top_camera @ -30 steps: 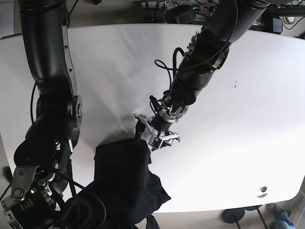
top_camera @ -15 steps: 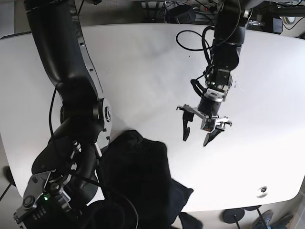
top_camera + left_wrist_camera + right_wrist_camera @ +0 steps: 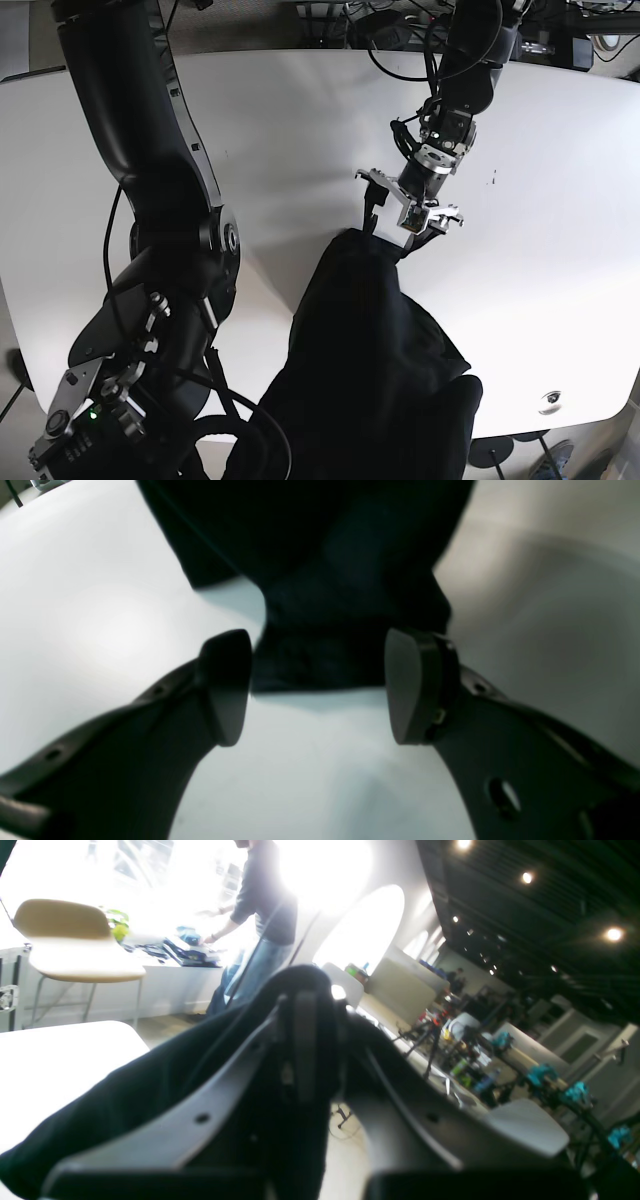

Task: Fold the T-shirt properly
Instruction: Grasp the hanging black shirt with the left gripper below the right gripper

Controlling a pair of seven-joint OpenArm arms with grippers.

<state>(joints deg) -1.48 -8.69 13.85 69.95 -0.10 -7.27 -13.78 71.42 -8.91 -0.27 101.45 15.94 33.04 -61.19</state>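
The black T-shirt (image 3: 370, 360) hangs lifted as a long dark sheet over the front of the white table (image 3: 280, 130). Its far tip reaches my left gripper (image 3: 402, 228). In the left wrist view that gripper (image 3: 320, 690) is open, with a shirt corner (image 3: 325, 650) lying on the table between its fingers (image 3: 225, 685), not pinched. In the right wrist view my right gripper (image 3: 305, 1010) is shut on a fold of the black cloth (image 3: 125, 1100) and held high, facing the room. In the base view the right gripper is out of sight, beyond the frame.
My right arm (image 3: 150, 200) stands tall at the left of the table. A small round fitting (image 3: 550, 398) sits near the front right edge. A dark speck (image 3: 492, 178) marks the right side. Cables and gear (image 3: 380, 25) lie beyond the far edge.
The shirt has been lifted and pulled up and to the right, toward the far side. My left gripper moved farther back and now has the shirt's tip between its open fingers.
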